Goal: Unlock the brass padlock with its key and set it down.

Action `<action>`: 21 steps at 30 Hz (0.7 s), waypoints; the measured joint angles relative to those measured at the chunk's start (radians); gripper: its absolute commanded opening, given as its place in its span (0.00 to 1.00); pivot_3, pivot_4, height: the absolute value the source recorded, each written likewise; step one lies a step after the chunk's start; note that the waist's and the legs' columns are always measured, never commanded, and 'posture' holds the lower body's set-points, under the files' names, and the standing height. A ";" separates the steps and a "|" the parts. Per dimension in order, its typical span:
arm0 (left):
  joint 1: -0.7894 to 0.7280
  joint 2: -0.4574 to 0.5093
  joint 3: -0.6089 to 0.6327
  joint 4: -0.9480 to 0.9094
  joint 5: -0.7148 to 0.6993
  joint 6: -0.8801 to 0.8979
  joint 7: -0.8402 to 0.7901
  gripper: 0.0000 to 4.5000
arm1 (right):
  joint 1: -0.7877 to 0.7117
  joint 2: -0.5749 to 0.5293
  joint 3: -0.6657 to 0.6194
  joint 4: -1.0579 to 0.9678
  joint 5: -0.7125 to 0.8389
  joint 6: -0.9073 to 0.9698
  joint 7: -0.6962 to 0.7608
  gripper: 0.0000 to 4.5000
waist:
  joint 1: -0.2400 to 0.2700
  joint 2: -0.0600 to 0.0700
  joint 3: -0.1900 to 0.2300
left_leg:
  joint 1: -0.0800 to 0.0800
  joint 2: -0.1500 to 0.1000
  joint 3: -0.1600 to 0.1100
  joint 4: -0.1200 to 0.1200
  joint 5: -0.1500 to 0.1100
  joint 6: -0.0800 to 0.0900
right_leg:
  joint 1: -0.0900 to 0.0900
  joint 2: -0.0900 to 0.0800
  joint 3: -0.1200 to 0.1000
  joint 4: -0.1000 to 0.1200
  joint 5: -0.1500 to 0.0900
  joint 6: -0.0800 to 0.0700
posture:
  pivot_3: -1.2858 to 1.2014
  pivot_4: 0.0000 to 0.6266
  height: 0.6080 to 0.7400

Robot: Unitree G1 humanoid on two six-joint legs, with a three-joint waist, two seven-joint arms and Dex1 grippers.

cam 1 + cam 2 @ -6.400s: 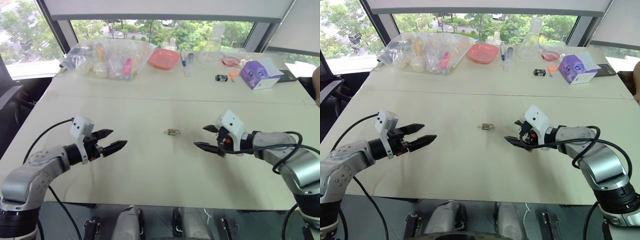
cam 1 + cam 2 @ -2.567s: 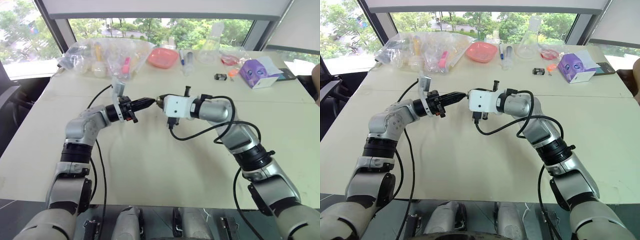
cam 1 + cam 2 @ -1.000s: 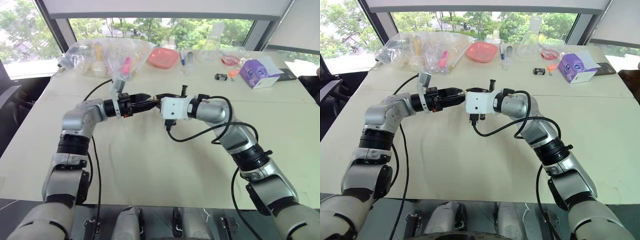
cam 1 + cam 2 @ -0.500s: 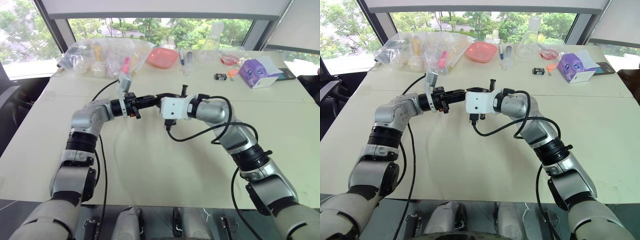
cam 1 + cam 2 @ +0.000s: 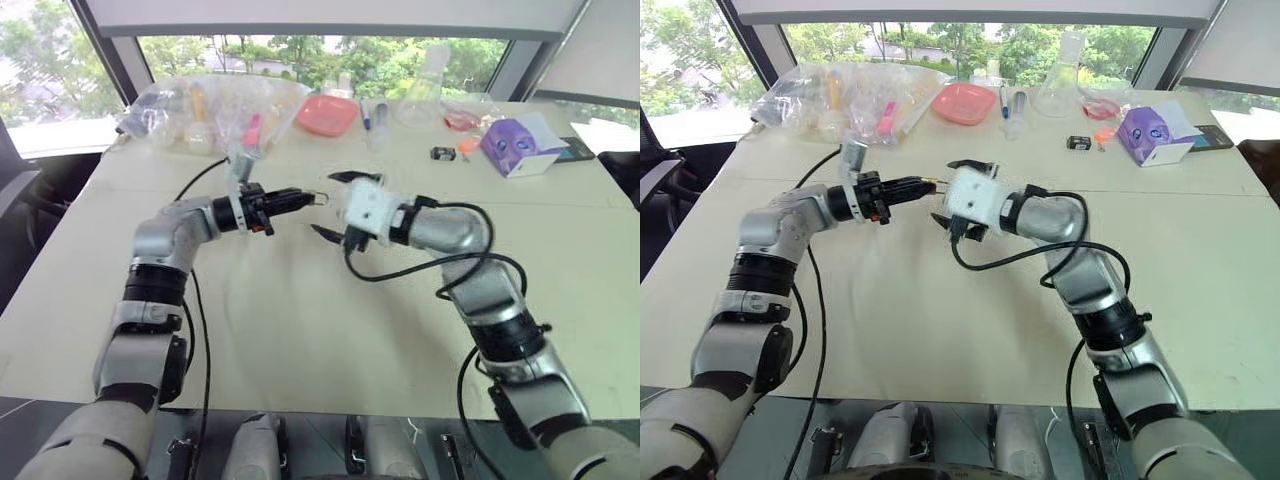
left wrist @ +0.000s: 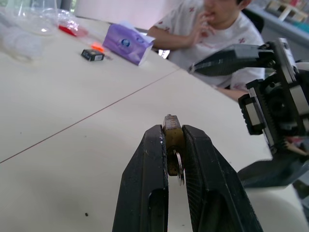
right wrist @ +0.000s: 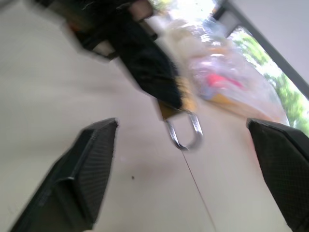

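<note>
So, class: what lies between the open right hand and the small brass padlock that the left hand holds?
Nothing: in the left eye view only a bare gap above the pale table separates the right hand from the small brass padlock clamped in the left hand.

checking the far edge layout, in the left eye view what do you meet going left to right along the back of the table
clear plastic bags → pink dish → clear flask → small black box → purple tissue box
</note>
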 measured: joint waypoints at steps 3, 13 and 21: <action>0.000 0.007 0.000 -0.034 -0.026 0.022 -0.025 0.00 | -0.029 0.038 -0.079 -0.036 0.068 0.101 -0.062 0.98 | 0.000 0.000 0.000 | 0.000 0.000 0.000 0.000 0.000 0.000 | 0.000 0.000 0.000 0.001 0.000 0.000 | 0.52 0.24 1.00; -0.013 0.015 0.000 -0.037 -0.044 0.041 -0.039 0.00 | -0.031 0.007 -0.066 -0.021 0.096 0.126 -0.113 0.98 | -0.001 0.000 0.000 | 0.000 -0.001 0.000 -0.001 0.000 0.000 | 0.000 0.000 0.000 0.000 0.000 0.000 | 0.52 0.24 1.00; -0.013 0.010 -0.001 -0.077 -0.061 0.050 -0.038 0.00 | -0.032 -0.009 -0.045 -0.003 0.109 0.110 -0.113 0.98 | -0.001 0.000 0.000 | 0.000 0.000 -0.001 -0.001 0.000 0.000 | 0.000 0.000 0.000 0.000 0.000 0.000 | 0.52 0.24 1.00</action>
